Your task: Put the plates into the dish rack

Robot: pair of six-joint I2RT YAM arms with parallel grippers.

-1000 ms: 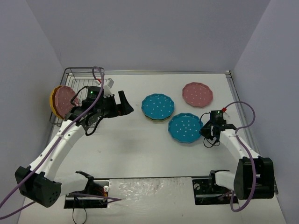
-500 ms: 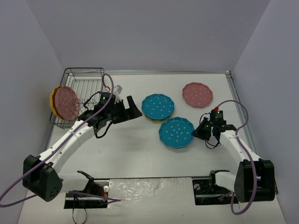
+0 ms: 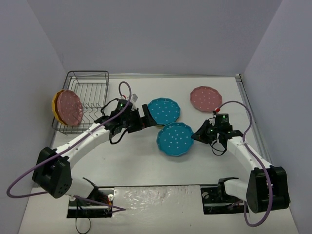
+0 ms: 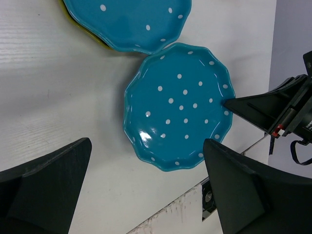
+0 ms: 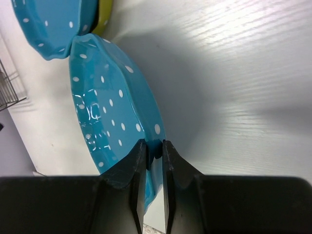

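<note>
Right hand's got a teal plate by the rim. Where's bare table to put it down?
Bare table near the bases, between the arms, and the far strip between dish rack and pink plate. Crowded mid-table: teal stack, held teal plate, left hand and right hand.

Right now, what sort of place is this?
Probably a lab robot test cell, not a real kitchen: a white table boxed in by plain grey walls, two arms bolted at its near edge, with a wire dish rack and polka-dot plates as props.
</note>
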